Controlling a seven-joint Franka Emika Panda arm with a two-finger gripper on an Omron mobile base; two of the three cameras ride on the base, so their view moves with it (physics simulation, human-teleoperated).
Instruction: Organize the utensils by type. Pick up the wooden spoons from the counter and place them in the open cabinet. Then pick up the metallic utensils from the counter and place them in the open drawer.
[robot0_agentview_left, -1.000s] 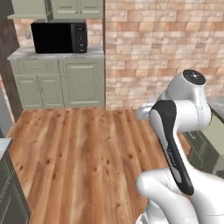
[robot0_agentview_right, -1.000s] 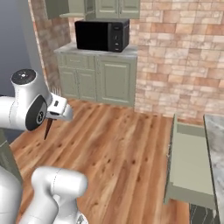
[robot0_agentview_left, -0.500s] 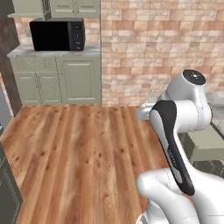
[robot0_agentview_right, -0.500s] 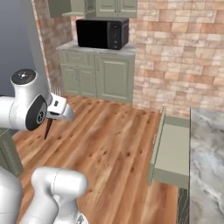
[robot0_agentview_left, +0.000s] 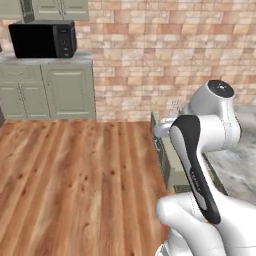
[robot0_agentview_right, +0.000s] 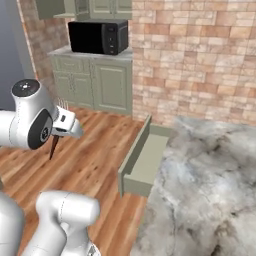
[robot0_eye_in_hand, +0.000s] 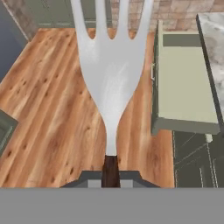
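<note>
Clamped tight on the fork (robot0_eye_in_hand: 111, 74) — jaws of the gripper (robot0_eye_in_hand: 110, 175) pinching its thin dark handle, pale silvery head and tines sticking straight out ahead in the hand view. Seen from the right base view as a dark sliver hanging below the gripper (robot0_agentview_right: 64, 131) and tiny tines poking up above it, all held high over the wooden floor (robot0_agentview_right: 95, 160). Hanging well short of the open drawer (robot0_agentview_right: 145, 162), apart from it, with bare planks between. Standing pulled out from under the marbled counter (robot0_agentview_right: 210, 180), that drawer: plain greyish-green inside, flat front panel facing the room. Showing again at the right of the hand view, drawer (robot0_eye_in_hand: 183, 83) beside the fork's head, counter (robot0_eye_in_hand: 213, 39) edge at the far corner. Off against the brick wall, a black microwave (robot0_agentview_left: 44, 39) on sage-green base cabinets (robot0_agentview_left: 65, 90).
</note>
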